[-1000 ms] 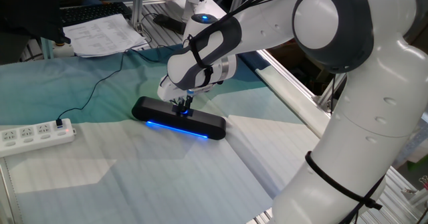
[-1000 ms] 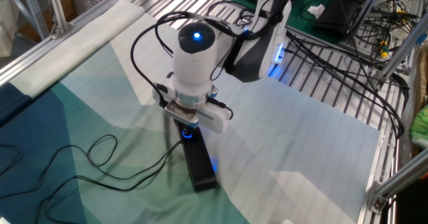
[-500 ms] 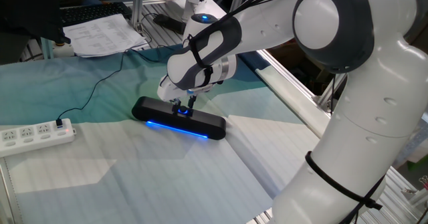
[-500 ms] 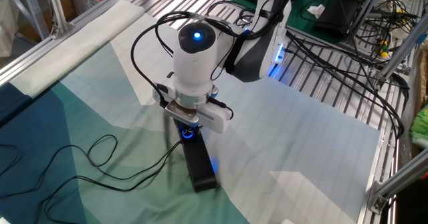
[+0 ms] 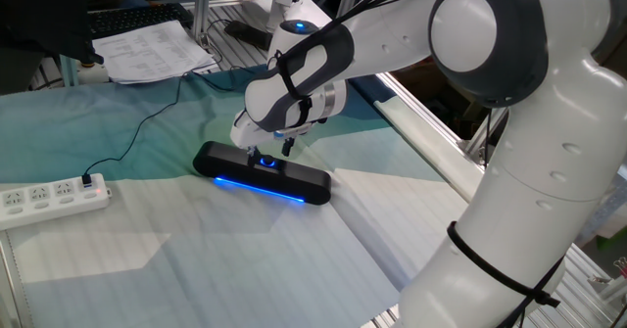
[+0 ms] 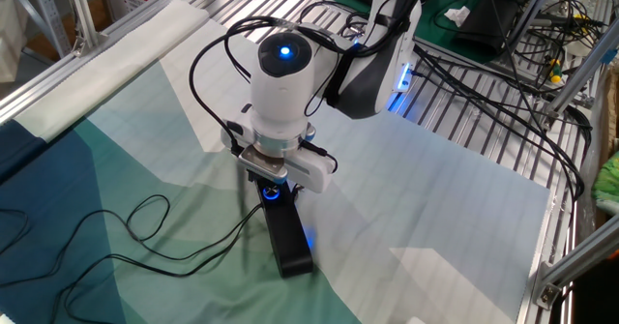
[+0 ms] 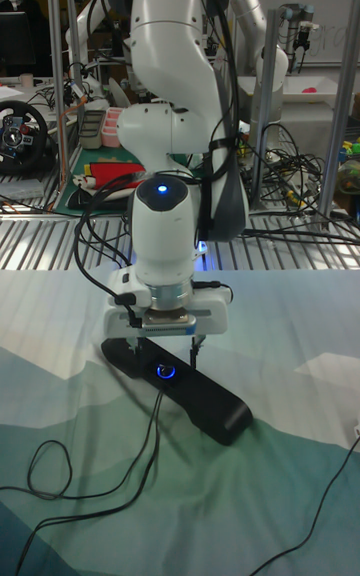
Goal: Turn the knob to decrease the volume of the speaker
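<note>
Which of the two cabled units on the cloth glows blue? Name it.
The speaker, the long black bar under the gripper, with a blue strip along its front and a lit knob. The white power strip shows no blue glow.

Robotics lab. White Franka arm (image 7: pixel 175 56) at a cloth-covered table (image 6: pixel 464 208) framed in aluminium extrusion (image 6: pixel 73 14), slatted metal benches with loose cable bundles (image 6: pixel 522 63) and electronics behind. More robot arms (image 7: pixel 285 31) in the background, plus a steering-wheel controller (image 7: pixel 18 141), a keyboard (image 5: pixel 137 17), printed papers (image 5: pixel 147 49) and a white power strip (image 5: pixel 51 199).
</note>
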You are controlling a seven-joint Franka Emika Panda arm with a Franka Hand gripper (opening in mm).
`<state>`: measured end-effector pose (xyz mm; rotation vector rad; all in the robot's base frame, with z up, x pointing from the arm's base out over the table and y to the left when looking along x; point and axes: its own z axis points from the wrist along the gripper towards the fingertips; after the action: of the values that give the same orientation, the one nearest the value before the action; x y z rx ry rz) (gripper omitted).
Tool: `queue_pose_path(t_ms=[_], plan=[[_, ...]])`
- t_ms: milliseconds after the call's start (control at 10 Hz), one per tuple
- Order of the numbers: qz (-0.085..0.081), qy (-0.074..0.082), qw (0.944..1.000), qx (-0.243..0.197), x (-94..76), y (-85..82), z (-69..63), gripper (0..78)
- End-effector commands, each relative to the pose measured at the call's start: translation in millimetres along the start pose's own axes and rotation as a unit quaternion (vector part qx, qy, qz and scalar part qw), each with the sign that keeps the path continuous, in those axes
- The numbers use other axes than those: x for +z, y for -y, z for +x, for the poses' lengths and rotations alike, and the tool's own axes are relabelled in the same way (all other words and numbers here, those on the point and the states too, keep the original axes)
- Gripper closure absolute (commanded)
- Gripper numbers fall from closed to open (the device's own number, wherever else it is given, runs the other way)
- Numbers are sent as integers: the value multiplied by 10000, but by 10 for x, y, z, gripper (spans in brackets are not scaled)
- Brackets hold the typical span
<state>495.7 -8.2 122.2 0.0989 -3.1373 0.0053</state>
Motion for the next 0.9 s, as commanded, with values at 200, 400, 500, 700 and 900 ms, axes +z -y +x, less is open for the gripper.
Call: queue_pose_path(t_ms=[200, 400, 500, 700, 900], plan=[[-4, 7, 10000, -8, -17, -8, -5, 2], [-99, 4, 9989, 448, -548, -185, 7, 2], [-110, 24, 9989, 456, -574, -197, 13, 2], [-112, 37, 9989, 453, -640, -210, 16, 2], [-112, 31, 9991, 406, -797, -210, -3, 2]])
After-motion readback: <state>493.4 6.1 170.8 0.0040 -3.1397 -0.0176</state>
